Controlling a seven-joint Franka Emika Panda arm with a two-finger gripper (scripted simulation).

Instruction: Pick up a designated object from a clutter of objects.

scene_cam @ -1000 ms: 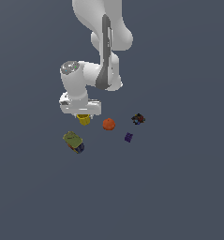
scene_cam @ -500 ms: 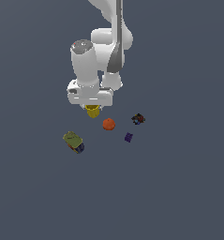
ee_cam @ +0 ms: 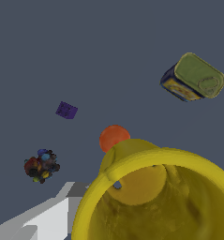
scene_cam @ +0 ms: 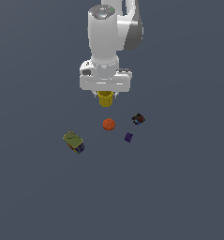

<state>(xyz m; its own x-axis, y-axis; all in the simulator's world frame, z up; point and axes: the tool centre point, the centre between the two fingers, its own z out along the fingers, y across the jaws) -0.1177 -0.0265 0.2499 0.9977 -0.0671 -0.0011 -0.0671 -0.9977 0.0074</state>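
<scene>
The yellow cup [scene_cam: 105, 99] hangs under the white hand, held in my gripper [scene_cam: 105, 96], which is shut on it and has it well above the grey floor. In the wrist view the cup [ee_cam: 151, 197] fills the near field, its hollow top open toward the camera, with one finger [ee_cam: 48, 215] beside it. Below lie the orange ball [scene_cam: 108, 124], the green-and-blue box [scene_cam: 74, 141], the purple cube [scene_cam: 128, 137] and the dark multicoloured piece [scene_cam: 138, 119]. All show in the wrist view too: ball [ee_cam: 112, 137], box [ee_cam: 193, 78], cube [ee_cam: 66, 110], dark piece [ee_cam: 41, 165].
A plain dark grey floor [scene_cam: 179, 187] spreads under everything. The white arm [scene_cam: 108, 37] rises from the hand toward the top of the exterior view.
The arm has swung toward the exterior view's right and risen, carrying the yellow cup up off the floor. The other objects have not moved.
</scene>
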